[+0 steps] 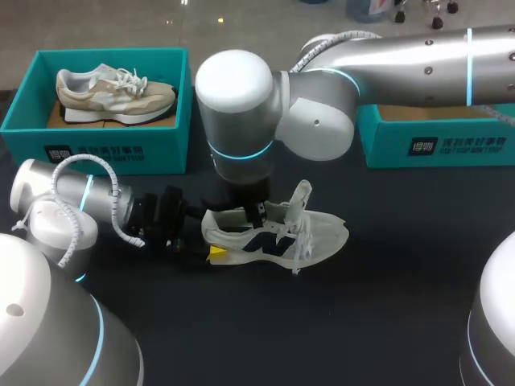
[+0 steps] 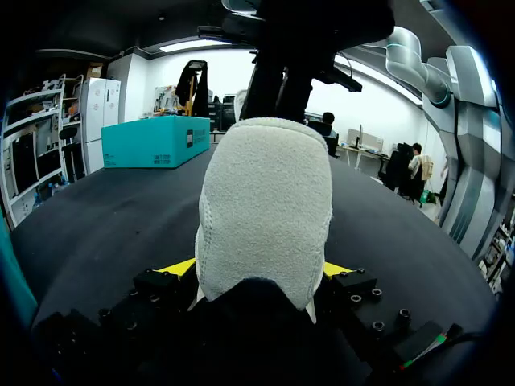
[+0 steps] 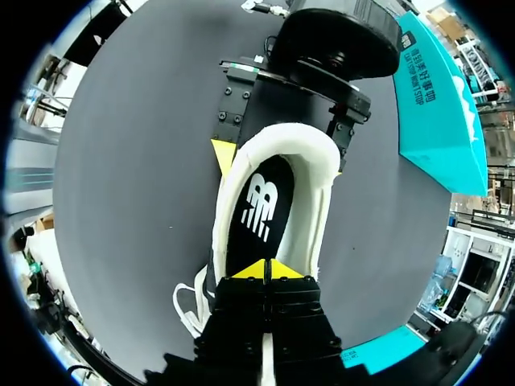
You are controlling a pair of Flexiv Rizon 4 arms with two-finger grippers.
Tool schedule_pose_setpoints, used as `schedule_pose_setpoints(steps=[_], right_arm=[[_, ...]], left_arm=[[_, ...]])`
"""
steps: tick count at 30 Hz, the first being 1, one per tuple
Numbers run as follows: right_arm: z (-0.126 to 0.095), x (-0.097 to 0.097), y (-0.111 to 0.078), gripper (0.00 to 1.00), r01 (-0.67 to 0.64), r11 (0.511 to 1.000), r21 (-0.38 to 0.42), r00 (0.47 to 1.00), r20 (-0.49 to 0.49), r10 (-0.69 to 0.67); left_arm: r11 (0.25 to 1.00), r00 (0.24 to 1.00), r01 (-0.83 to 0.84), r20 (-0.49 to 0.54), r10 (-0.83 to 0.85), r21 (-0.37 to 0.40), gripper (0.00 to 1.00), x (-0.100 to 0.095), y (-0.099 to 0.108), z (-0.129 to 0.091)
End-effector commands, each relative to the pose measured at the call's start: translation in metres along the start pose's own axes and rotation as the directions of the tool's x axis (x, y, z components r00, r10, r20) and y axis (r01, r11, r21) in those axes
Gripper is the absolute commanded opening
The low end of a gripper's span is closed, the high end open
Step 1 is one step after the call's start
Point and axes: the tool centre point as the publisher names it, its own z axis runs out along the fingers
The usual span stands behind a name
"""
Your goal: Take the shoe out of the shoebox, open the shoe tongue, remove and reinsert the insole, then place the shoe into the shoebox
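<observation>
A white mesh shoe (image 1: 278,237) stands upright on the black table, toe to the right, tongue pulled up. My left gripper (image 1: 211,252) comes in from the left. In the left wrist view the heel (image 2: 265,209) sits between its yellow fingertips (image 2: 179,267), which press it from both sides. My right gripper (image 3: 268,270) hangs over the shoe's mouth with its tips shut together, just above the black insole (image 3: 256,213) lying inside the shoe. Whether the tips touch the insole is not visible.
A teal shoebox (image 1: 105,145) at the back left holds a beige and white shoe (image 1: 113,95). A second teal box (image 1: 434,141) stands at the back right, partly under my right arm (image 1: 322,88). Bare black tabletop lies in front of the shoe.
</observation>
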Motion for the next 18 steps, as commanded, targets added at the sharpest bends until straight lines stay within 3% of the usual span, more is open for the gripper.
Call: schedule_pose_setpoints(steps=[1,11,18], right_arm=[[0.003,0.003,-0.01,0.0,-0.014,1.0,0.0,1.0,-0.008,0.014],[-0.002,0.013,-0.014,0.0,0.001,1.0,0.007,0.999,-0.047,-0.001],[0.012,0.012,-0.002,0.0,0.014,1.0,-0.002,0.997,-0.076,-0.014]], left_arm=[[1.0,1.0,0.001,-0.001,-0.001,-0.006,0.0,0.0,0.005,0.0],[1.0,1.0,0.001,-0.001,-0.001,-0.006,0.0,0.0,0.005,0.0],[1.0,1.0,0.001,-0.001,-0.001,-0.006,0.0,0.0,0.005,0.0]])
